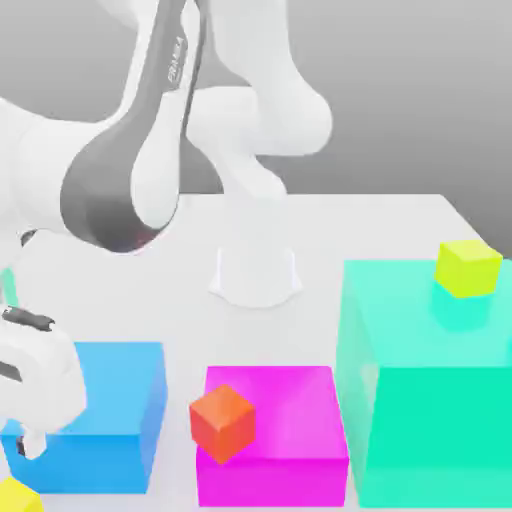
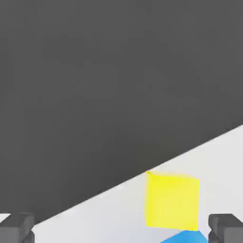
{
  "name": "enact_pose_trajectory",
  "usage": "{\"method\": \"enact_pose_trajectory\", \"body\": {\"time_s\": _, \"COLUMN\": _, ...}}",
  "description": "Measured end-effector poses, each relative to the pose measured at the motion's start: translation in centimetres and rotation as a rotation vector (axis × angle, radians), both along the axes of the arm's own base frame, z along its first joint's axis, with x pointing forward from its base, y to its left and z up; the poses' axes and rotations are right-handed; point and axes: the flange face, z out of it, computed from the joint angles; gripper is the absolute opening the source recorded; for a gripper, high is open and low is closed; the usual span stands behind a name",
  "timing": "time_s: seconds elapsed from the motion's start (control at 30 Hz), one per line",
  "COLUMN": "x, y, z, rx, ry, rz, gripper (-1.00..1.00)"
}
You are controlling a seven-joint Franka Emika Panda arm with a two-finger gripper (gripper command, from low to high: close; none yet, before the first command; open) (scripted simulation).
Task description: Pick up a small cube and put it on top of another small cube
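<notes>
Small yellow cube on white desk, near desk edge, just beside blue block; seen between tool fingertips, which stand wide apart, holding nothing. Orange-red cube atop magenta block. Second yellow cube atop teal block.

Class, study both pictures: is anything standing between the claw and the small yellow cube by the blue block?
Nothing visible does. In the hand view the yellow cube sits on the white table ahead of the open claw, between its two fingertips, with bare table in the gap. The blue block lies beside it, not across the path.
</notes>
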Motion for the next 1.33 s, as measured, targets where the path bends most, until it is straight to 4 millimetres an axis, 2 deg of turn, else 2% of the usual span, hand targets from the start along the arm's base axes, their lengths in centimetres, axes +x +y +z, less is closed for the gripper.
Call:
{"method": "enact_pose_trajectory", "body": {"time_s": 0.07, "x": -0.7, "y": -1.2, "z": -3.5, "rx": 0.009, "ry": 0.037, "rz": -0.024, "gripper": 0.00}}
{"method": "enact_pose_trajectory", "body": {"time_s": 0.17, "x": -1.0, "y": -1.6, "z": -8.4, "rx": 0.012, "ry": 0.050, "rz": -0.032, "gripper": 0.00}}
{"method": "enact_pose_trajectory", "body": {"time_s": 0.2, "x": -1.0, "y": -1.7, "z": -9.8, "rx": 0.012, "ry": 0.051, "rz": -0.033, "gripper": -1.00}}
{"method": "enact_pose_trajectory", "body": {"time_s": 0.37, "x": -1.0, "y": -1.7, "z": -9.8, "rx": 0.013, "ry": 0.051, "rz": -0.033, "gripper": -1.00}}
{"method": "enact_pose_trajectory", "body": {"time_s": 0.4, "x": -1.1, "y": -1.7, "z": -10.5, "rx": 0.013, "ry": 0.051, "rz": -0.033, "gripper": -1.00}}
{"method": "enact_pose_trajectory", "body": {"time_s": 0.47, "x": -1.0, "y": -1.7, "z": -9.1, "rx": 0.013, "ry": 0.052, "rz": -0.033, "gripper": -1.00}}
{"method": "enact_pose_trajectory", "body": {"time_s": 0.53, "x": -1.0, "y": -1.7, "z": -6.3, "rx": 0.014, "ry": 0.052, "rz": -0.033, "gripper": -1.00}}
{"method": "enact_pose_trajectory", "body": {"time_s": 0.57, "x": -1.1, "y": -1.4, "z": -4.9, "rx": 0.015, "ry": 0.051, "rz": -0.031, "gripper": -1.00}}
{"method": "enact_pose_trajectory", "body": {"time_s": 0.6, "x": -1.0, "y": -0.3, "z": -3.7, "rx": 0.019, "ry": 0.050, "rz": -0.021, "gripper": -1.00}}
{"method": "enact_pose_trajectory", "body": {"time_s": 0.8, "x": -1.4, "y": 8.6, "z": 2.4, "rx": 0.039, "ry": 0.044, "rz": 0.069, "gripper": -1.00}}
{"method": "enact_pose_trajectory", "body": {"time_s": 1.03, "x": -4.7, "y": 19.9, "z": 8.1, "rx": 0.025, "ry": 0.050, "rz": 0.211, "gripper": -1.00}}
{"method": "enact_pose_trajectory", "body": {"time_s": 1.1, "x": -6.0, "y": 21.4, "z": 8.7, "rx": 0.014, "ry": 0.052, "rz": 0.225, "gripper": -1.00}}
{"method": "enact_pose_trajectory", "body": {"time_s": 1.2, "x": -6.4, "y": 21.6, "z": 5.3, "rx": 0.010, "ry": 0.057, "rz": 0.224, "gripper": -1.00}}
{"method": "enact_pose_trajectory", "body": {"time_s": 1.23, "x": -6.5, "y": 21.7, "z": 3.9, "rx": 0.009, "ry": 0.055, "rz": 0.224, "gripper": 1.00}}
{"method": "enact_pose_trajectory", "body": {"time_s": 1.33, "x": -6.5, "y": 21.8, "z": 3.9, "rx": 0.009, "ry": 0.055, "rz": 0.227, "gripper": 1.00}}
